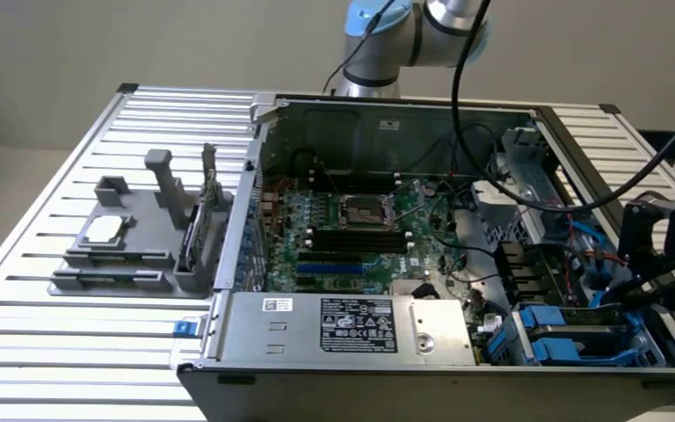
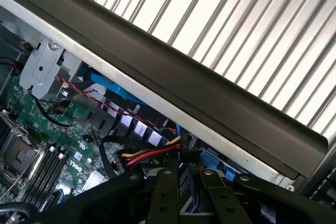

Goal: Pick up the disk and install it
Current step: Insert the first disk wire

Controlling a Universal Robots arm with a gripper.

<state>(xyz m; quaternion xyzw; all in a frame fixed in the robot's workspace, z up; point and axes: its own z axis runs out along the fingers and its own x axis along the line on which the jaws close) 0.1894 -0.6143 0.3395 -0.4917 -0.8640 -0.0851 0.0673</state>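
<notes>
My black gripper [image 1: 640,294] hangs over the right end of the open computer case [image 1: 264,189], just above the drive bay [image 1: 572,338] with its blue carriers. In the wrist view its two fingers [image 2: 167,192] stand close together on a thin, edge-on piece with blue trim, which looks like the disk [image 2: 187,181]. In the exterior view a narrow greenish edge of the disk [image 1: 611,304] shows below the gripper. The rest of the disk is hidden by the fingers.
The case's dark right wall [image 2: 173,72] runs close beside the gripper. Red, yellow and black cables [image 2: 144,155] lie by the bay. The motherboard [image 1: 350,229] fills the middle and a grey power supply box [image 1: 350,325] the front. A grey holder [image 1: 127,251] with a small chip [image 1: 103,230] stands on the slatted table [image 1: 32,352].
</notes>
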